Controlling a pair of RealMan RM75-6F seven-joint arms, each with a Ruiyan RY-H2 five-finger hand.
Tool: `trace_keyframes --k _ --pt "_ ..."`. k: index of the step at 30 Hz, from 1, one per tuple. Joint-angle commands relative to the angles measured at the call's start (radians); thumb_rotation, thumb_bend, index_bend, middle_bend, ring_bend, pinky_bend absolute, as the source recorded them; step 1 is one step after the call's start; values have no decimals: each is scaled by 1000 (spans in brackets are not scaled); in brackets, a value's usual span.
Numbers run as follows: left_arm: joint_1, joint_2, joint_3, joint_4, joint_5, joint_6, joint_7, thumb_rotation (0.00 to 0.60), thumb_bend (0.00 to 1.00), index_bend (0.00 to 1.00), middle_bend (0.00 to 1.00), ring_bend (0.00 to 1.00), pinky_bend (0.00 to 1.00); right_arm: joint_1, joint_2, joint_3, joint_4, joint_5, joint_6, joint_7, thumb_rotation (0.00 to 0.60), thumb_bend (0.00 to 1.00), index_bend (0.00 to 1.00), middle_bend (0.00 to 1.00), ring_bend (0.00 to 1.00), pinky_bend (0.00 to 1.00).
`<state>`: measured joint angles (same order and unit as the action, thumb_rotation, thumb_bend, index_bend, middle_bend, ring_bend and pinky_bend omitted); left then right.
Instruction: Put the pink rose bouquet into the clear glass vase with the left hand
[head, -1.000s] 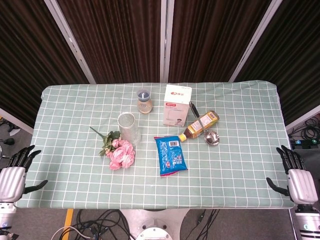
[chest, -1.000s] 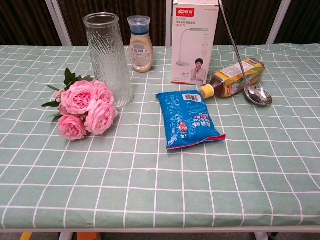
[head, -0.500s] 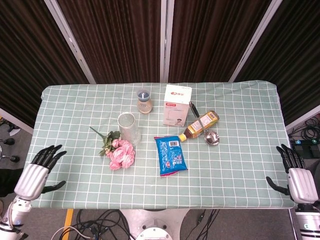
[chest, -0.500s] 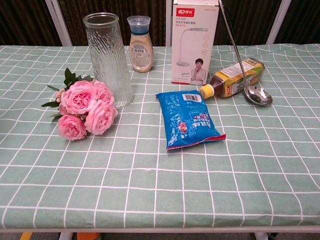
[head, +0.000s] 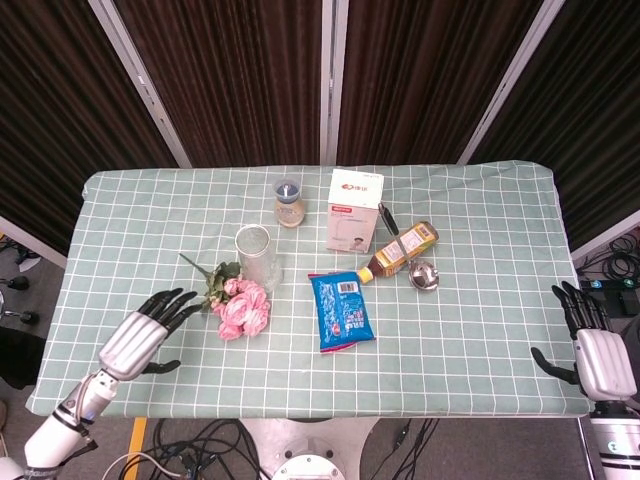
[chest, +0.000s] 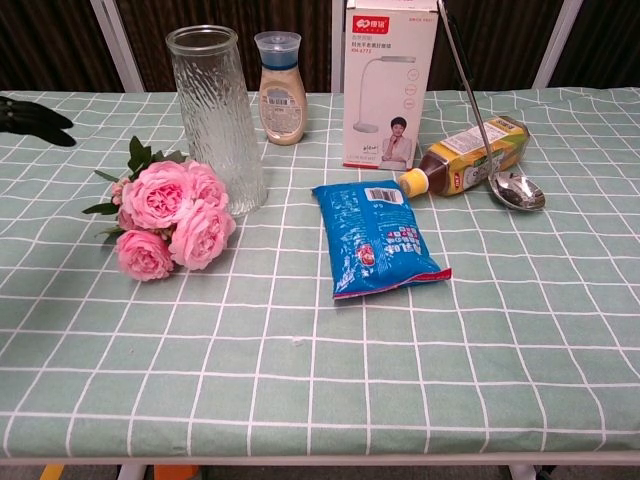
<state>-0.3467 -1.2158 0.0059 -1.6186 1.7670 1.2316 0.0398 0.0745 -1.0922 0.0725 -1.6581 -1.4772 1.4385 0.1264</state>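
The left hand (head: 140, 335) has swung in over the bench (head: 480, 230), fingers spread and empty, probably lining up on the roses (head: 241, 305) lying beside the vase (head: 256, 255).

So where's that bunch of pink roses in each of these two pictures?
Head view: the pink rose bouquet lies left of centre, about midway between the table's front and back.
Chest view: it lies at the left, flat on the cloth.
Shared landmark: the clear glass vase stands just behind and right of it.
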Motion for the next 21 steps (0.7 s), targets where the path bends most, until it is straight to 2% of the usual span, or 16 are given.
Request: trace_keyframes --k 1,17,21 --pt "-50 -4 -7 -8 -18 -69 -15 600 41 135 45 30 129 4 0 -2 -3 3 -8 1 600 160 0 0 0 0" --pt "-209 3 -24 0 -116 -287 -31 600 42 135 46 30 127 29 -1 6 -13 23 -47 -13 600 160 0 0 0 0" --pt "-231 -10 -30 9 -135 -306 -18 600 42 135 45 29 127 34 4 6 -31 15 -45 -32 600 160 0 0 0 0"
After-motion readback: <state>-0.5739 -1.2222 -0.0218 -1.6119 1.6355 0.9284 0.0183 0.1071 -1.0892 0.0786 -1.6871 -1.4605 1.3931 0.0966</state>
